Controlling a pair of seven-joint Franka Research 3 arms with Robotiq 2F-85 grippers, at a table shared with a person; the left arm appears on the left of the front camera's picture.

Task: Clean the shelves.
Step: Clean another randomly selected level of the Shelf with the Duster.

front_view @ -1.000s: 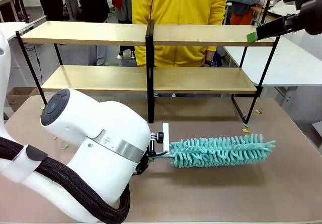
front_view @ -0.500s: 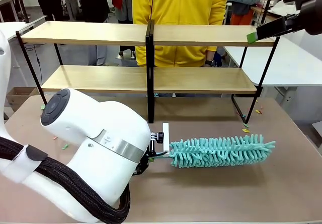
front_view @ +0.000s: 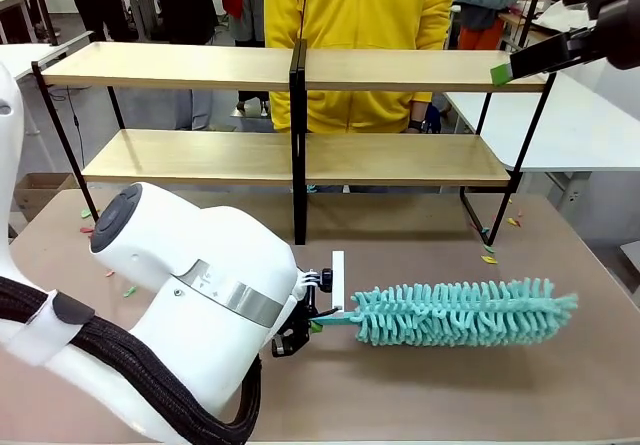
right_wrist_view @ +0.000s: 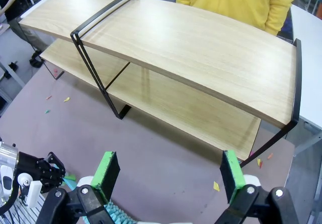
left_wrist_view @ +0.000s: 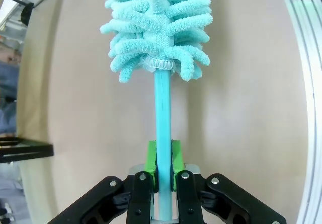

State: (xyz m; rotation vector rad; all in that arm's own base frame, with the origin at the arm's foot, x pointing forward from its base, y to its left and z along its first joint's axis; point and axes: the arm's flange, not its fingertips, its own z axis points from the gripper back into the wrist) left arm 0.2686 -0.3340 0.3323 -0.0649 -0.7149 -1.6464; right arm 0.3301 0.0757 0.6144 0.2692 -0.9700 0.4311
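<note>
While the left gripper (left_wrist_view: 163, 176) pinches the teal duster (front_view: 462, 312) by its handle low over the table and the right gripper (right_wrist_view: 170, 176) hangs wide open, empty, the shelves (front_view: 290, 160) beyond await sweeping; next, lift it onto a board.

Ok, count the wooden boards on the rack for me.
4. The upper level and the lower level of the shelves each have two boards, split at the black centre post, at the back of the table.
</note>
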